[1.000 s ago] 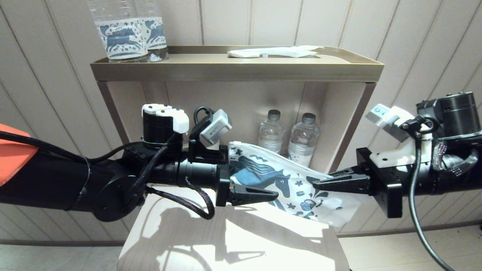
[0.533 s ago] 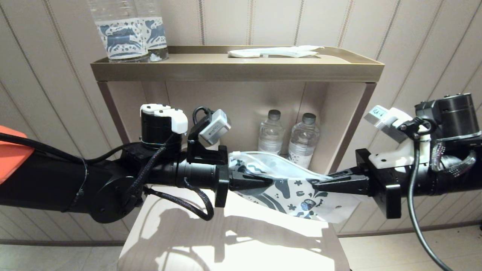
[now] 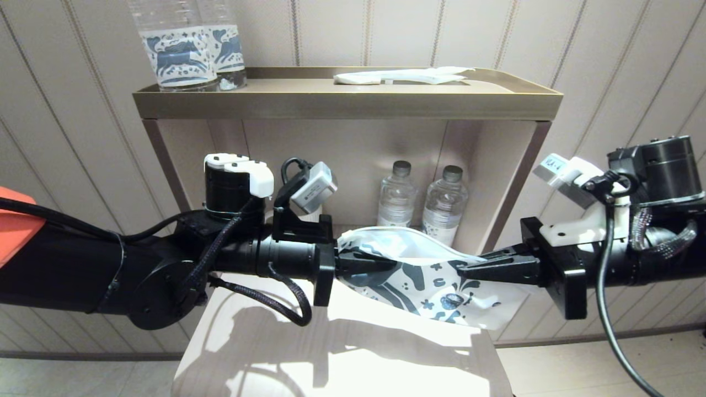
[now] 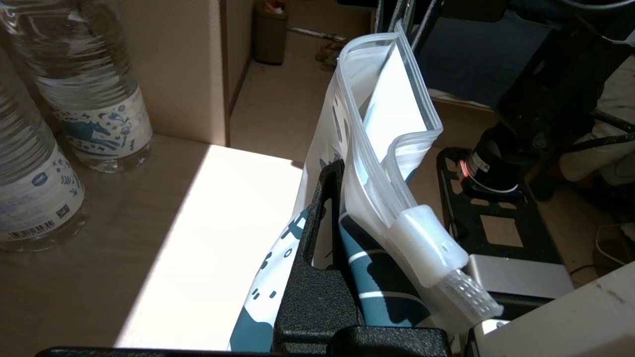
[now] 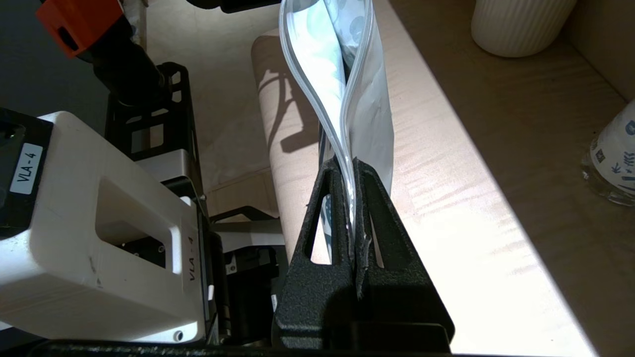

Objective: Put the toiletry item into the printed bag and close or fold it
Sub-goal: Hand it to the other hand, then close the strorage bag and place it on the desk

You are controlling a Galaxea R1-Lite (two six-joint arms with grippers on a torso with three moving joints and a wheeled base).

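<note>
The printed bag (image 3: 424, 275), white with a dark blue horse and doodles, hangs stretched between my two grippers above the pale table. My left gripper (image 3: 394, 263) is shut on the bag's left end, just below its zip edge; the left wrist view shows one black finger (image 4: 325, 198) pressed against the bag (image 4: 392, 109), whose mouth gapes above it. My right gripper (image 3: 460, 270) is shut on the bag's right part, and its two fingers (image 5: 337, 198) pinch the clear zip strip of the bag (image 5: 367, 99). The toiletry item is out of view.
A bronze shelf unit (image 3: 347, 105) stands behind, with two horse-label bottles (image 3: 182, 49) and a white wrapped packet (image 3: 402, 76) on top. Two small bottles (image 3: 397, 196) stand in its lower bay. The sunlit table (image 3: 342, 353) lies below the bag. A white ribbed cup (image 5: 516, 22) stands nearby.
My left gripper has gone from open to shut on the bag's left end. The bag's upper left part has sagged and crumpled, and the horse print is now folded. The right arm has hardly moved.
</note>
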